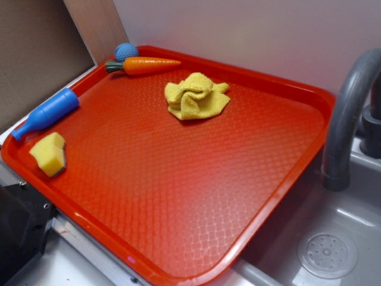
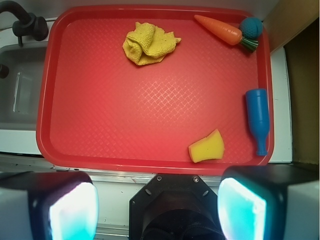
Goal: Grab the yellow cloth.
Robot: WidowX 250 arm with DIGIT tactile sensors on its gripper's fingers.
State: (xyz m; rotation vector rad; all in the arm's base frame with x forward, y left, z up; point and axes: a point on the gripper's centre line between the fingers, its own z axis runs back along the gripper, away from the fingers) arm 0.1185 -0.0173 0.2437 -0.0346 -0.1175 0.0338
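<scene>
**Reaching for the cloth at the far side of the tray**

We start with the red tray (image 2: 150,130), which fills most of both views and sits beside a grey sink (image 1: 333,250) with its curved faucet (image 1: 348,113). Most of its textured floor is bare, so we judge the approach to be unobstructed.

The gripper (image 2: 157,205) hangs above the near edge of the tray. In the wrist view its two fingers (image 2: 70,207) stand wide apart at the bottom of the frame, with nothing between them. It does not show in the exterior view.

The blue bottle (image 1: 44,113) lies on its side along one edge of the tray, well apart from our target. The toy carrot (image 1: 146,64) lies at the far rim with a blue ball (image 1: 126,52) touching its leafy end; the carrot's tip comes nearest to the cloth, but with a clear gap.

The yellow cloth (image 2: 148,43) sits bunched and ruffled near the far rim of the tray, touching nothing else. We should travel across the tray, centre over the tallest ridge of folds, and come down with the fingers straddling that ridge, so that closing gathers fabric rather than sliding off it.

The yellow sponge (image 2: 207,148), smooth and notched, lies close to the gripper's side. We must not mistake it for the cloth.
</scene>
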